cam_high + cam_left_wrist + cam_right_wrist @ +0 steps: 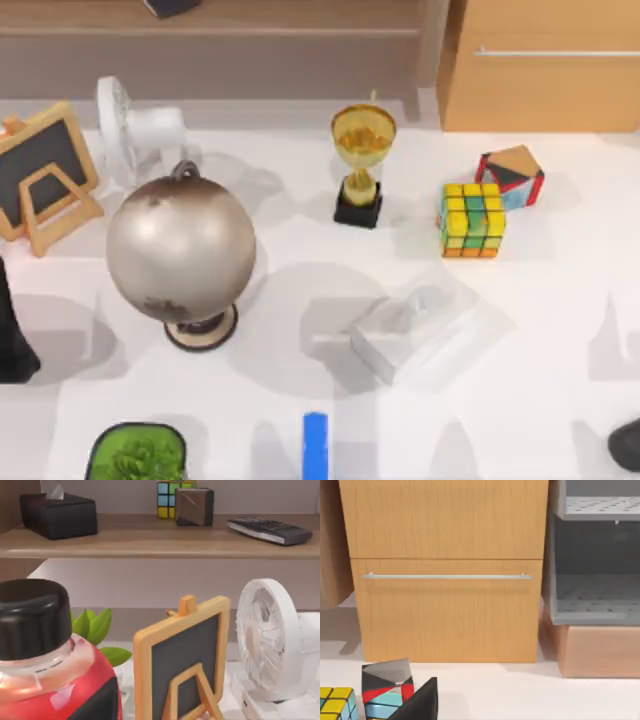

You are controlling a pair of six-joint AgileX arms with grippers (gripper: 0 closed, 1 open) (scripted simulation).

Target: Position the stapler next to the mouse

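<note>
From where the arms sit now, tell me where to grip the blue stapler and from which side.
Grip the stapler across its narrow width near mid-length, coming from above. It lies flat, its length running toward the table's near edge, so its long sides face the top view's left and right. Its near end is cut off.

Blue stapler (pixel 315 444) lengthwise at the table's near edge, well apart from dark mouse (pixel 627 445) far right

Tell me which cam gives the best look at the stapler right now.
Top view. The stapler lies there as a blue bar at the table's near edge, between the green plant and the mouse at the far right. The left wrist view faces the chalkboard and fan; the right wrist view faces a drawer cabinet.
</note>
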